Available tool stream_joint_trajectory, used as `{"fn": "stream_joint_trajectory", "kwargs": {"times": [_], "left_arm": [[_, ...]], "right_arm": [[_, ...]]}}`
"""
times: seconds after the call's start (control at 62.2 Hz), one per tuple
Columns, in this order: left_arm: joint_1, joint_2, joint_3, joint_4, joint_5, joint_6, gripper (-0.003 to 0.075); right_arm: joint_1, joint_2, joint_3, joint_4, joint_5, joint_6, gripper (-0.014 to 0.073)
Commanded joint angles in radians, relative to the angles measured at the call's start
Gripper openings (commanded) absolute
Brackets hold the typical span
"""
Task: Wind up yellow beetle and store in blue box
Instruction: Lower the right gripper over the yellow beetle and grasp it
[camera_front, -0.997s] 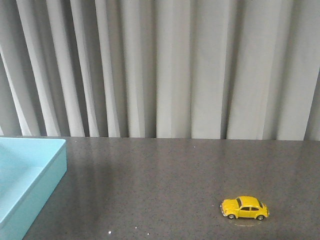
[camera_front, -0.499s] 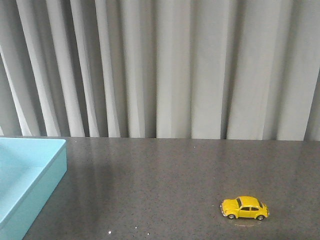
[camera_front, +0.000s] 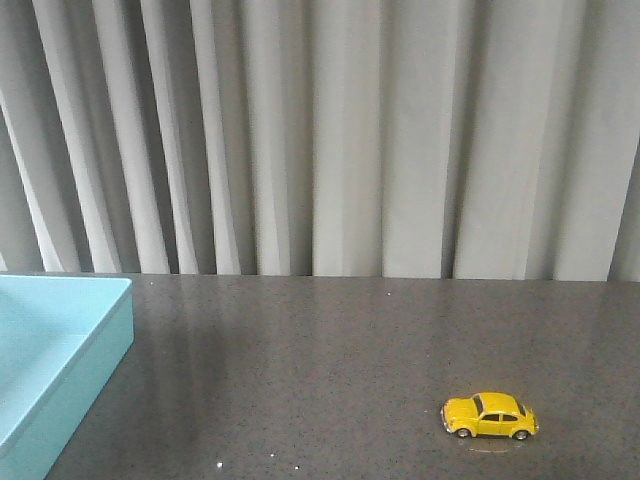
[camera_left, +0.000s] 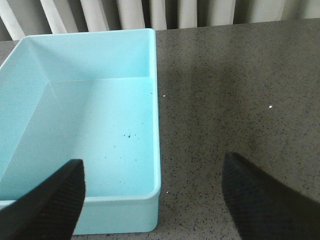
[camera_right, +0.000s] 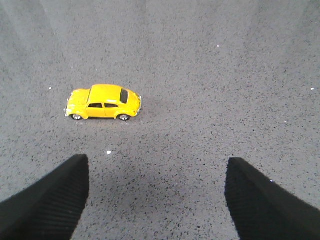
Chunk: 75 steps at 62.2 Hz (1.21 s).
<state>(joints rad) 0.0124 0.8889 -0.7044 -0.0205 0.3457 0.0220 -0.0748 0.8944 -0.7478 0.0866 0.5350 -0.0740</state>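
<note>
Nothing is shifting between the earlier front pictures and this one: the yellow beetle (camera_front: 490, 416) is sitting on the same spot and the blue box (camera_front: 60, 345) is keeping its place at the left edge.

Both are resting on a dark grey, finely speckled table (camera_front: 330, 350) that is showing a few tiny white flecks and a faint sheen. Behind its far edge, a pale grey pleated curtain (camera_front: 330, 135) is hanging across the whole back of the scene, closing off the room.

On the right half of the table, near the front, the beetle is standing on all four wheels, side-on to the front camera, nose pointing left. The box is lying well apart from it on the left; the left wrist view is showing its inside (camera_left: 100, 125) holding only a few dark specks.

No arm is appearing in the front view. Seen from the left wrist, the left gripper (camera_left: 152, 200) is hovering with its black fingers (camera_left: 55, 200) spread wide, one over the box's near corner and one over bare table, gripping nothing. Seen from the right wrist, the right gripper (camera_right: 155, 200) is likewise hanging wide apart and holding nothing, with the beetle (camera_right: 103, 102) lying clear of its fingers (camera_right: 265, 200).
</note>
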Motion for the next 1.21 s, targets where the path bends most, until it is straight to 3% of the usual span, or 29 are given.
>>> {"fn": "stream_joint_trajectory", "kwargs": {"times": [0.0,0.354,0.74,0.917,1.19], "left_arm": [[-0.005,-0.006,-0.035,-0.011,-0.071,0.017,0.0557],[-0.005,-0.006,-0.035,-0.011,-0.070,0.023,0.0557],[-0.005,-0.006,-0.034,-0.011,-0.072,0.022,0.0557],[-0.005,-0.006,-0.034,-0.011,-0.068,0.022,0.0557],[-0.005,-0.006,-0.034,-0.031,-0.080,0.017,0.0557]], "right_arm": [[0.035,0.045,-0.097,0.002,0.006,-0.032,0.0542],[0.201,0.349,-0.359,-0.045,0.140,-0.001,0.0553],[0.200,0.672,-0.685,-0.063,0.354,0.110,0.0582],[0.195,0.800,-0.807,-0.140,0.426,0.195,0.0582],[0.169,0.951,-0.969,-0.134,0.552,0.183,0.0582]]}}
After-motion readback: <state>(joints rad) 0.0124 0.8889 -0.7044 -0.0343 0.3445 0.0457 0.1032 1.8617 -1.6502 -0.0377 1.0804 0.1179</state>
